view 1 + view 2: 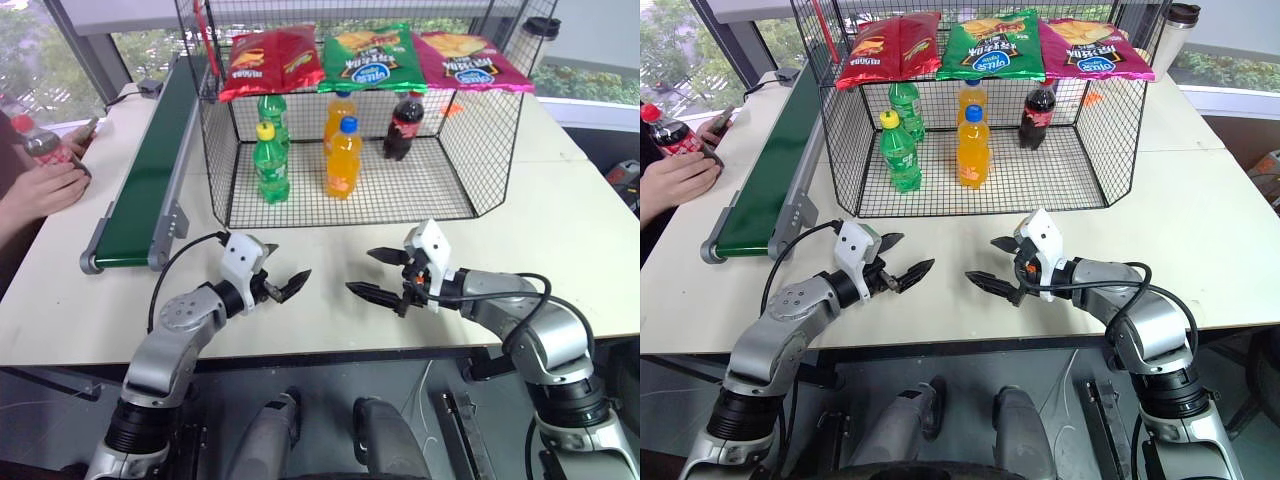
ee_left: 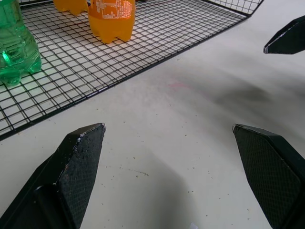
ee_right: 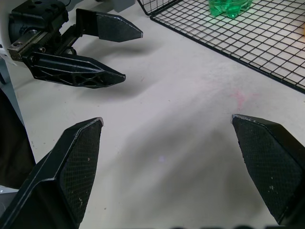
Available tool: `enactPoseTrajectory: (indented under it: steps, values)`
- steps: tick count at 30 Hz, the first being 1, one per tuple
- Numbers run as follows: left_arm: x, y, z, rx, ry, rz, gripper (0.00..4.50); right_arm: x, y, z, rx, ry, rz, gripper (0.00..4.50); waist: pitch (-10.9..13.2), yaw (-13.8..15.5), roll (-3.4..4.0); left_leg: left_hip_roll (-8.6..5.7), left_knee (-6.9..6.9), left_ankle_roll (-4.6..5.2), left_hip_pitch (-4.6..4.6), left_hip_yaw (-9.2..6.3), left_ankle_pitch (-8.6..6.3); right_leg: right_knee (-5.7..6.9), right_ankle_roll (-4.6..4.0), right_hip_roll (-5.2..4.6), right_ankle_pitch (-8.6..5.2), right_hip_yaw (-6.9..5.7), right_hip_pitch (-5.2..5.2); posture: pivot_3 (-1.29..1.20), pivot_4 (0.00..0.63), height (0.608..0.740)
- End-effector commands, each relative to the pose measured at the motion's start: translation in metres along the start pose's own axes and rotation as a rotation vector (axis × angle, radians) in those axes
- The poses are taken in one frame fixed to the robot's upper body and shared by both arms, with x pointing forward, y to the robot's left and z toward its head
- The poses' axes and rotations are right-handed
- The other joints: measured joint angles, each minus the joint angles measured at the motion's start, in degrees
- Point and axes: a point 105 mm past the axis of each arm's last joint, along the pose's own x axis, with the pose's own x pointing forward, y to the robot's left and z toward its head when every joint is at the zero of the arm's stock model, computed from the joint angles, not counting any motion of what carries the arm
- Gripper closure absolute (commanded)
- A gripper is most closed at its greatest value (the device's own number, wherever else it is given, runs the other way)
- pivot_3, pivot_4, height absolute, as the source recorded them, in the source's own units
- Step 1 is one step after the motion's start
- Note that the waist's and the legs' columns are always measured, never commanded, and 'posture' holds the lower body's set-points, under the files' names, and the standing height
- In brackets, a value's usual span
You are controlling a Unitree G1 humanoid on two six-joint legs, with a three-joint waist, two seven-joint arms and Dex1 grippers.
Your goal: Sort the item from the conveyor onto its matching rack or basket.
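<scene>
One cola bottle (image 1: pixel 668 132), partly covered, in a person's hand (image 1: pixel 675 180); both grippers' jaws spread.

Bright daylight from the windows (image 1: pixel 45 50), soft shadows on the table (image 1: pixel 560 240), sharp focus

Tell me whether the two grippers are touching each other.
Apart. The left eye view shows bare tabletop between the left gripper and the right gripper, both open.
</scene>
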Motion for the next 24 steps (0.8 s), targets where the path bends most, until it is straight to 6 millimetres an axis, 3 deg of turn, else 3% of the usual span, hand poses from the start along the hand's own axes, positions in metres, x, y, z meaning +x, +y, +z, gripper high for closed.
enactPoseTrajectory:
  steps: [1, 20, 24]
  values:
    - [-0.0007, -0.0051, 0.0153, 0.033, -0.051, -0.017, 0.00, -0.0011, 0.0042, 0.0152, -0.054, -0.038, 0.018, 0.04, 0.0, 0.0, 0.00, 0.00, 0.00, 0.00, 0.00, 0.00, 0.00, 0.00, 0.00, 0.00, 0.00, 0.00, 0.00, 0.00, 0.150, 0.738]
    - [-0.0016, -0.0043, 0.0163, 0.038, -0.050, -0.015, 0.00, -0.0009, 0.0057, 0.0172, -0.061, -0.038, 0.029, 0.04, 0.0, 0.0, 0.00, 0.00, 0.00, 0.00, 0.00, 0.00, 0.00, 0.00, 0.00, 0.00, 0.00, 0.00, 0.00, 0.00, 0.150, 0.738]
    - [-0.0057, -0.0013, 0.0245, 0.065, -0.056, -0.004, 0.00, -0.0012, 0.0119, 0.0231, -0.072, -0.049, 0.067, 0.04, 0.0, 0.0, 0.00, 0.00, 0.00, 0.00, 0.00, 0.00, 0.00, 0.00, 0.00, 0.00, 0.00, 0.00, 0.00, 0.00, 0.150, 0.738]
